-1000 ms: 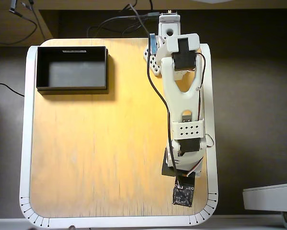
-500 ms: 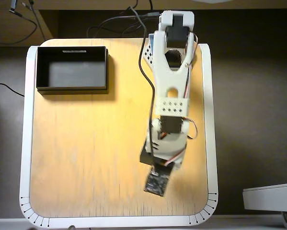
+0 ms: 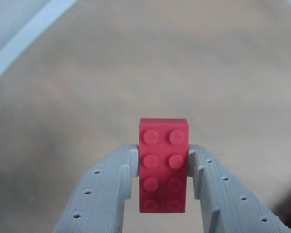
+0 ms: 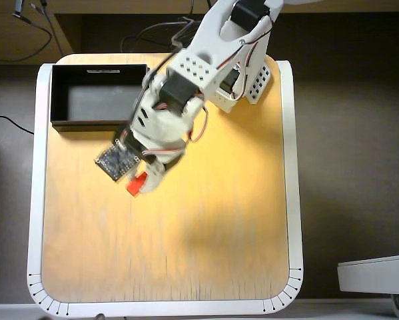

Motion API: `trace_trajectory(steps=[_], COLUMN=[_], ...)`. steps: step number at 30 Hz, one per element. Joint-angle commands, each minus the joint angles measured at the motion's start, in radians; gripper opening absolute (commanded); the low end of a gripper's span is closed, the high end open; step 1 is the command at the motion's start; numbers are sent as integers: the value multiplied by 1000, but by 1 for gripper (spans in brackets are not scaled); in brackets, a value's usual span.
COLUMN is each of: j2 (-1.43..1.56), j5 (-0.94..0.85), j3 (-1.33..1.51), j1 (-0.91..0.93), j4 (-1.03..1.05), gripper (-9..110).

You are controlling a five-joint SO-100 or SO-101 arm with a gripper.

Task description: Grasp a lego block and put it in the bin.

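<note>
The red lego block point(image 3: 163, 165) sits clamped between my two grey fingers point(image 3: 111, 184), studs facing the wrist camera, above blurred wooden table. My gripper point(image 3: 163, 170) is shut on it. In the overhead view the block point(image 4: 137, 185) shows as a red bit at the tip of my gripper point(image 4: 140, 183), left of the table's middle. The bin point(image 4: 66, 100), a black open-top box with a dark grey floor, stands at the table's back left corner, apart from the gripper, just beyond and to the left of it. The bin looks empty.
The wooden table point(image 4: 212, 227) has a white rim point(image 4: 31, 220), which also shows in the wrist view point(image 3: 19, 41) at the top left. My arm's base point(image 4: 242, 73) stands at the back right. Cables point(image 4: 26, 27) lie behind the table.
</note>
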Motion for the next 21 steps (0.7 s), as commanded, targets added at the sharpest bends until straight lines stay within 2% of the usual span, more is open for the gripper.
trace_trajectory(steps=[1,13,21], j2=[124,176,178], j5=[20,41,164], j3=[-89,-74,81], j1=[149,482,652], j4=[67,153,117], gripper=[0,0,0])
